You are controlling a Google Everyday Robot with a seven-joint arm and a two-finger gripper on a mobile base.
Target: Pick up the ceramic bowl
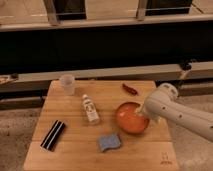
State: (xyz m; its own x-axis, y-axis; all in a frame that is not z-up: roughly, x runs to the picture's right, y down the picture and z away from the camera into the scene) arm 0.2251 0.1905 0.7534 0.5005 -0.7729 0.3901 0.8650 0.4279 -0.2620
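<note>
The ceramic bowl [129, 119], round, glossy and orange-red, sits on the wooden table [75, 150] right of centre. My white arm reaches in from the right, and the gripper [142, 113] is at the bowl's right rim, hidden behind the arm's wrist. The bowl rests on the table.
A blue sponge [109, 142] lies just in front of the bowl. A small white bottle [90, 109] lies left of it. A translucent cup [67, 84] stands at the back left, a black object [53, 134] at the front left, a red chili [129, 89] behind the bowl.
</note>
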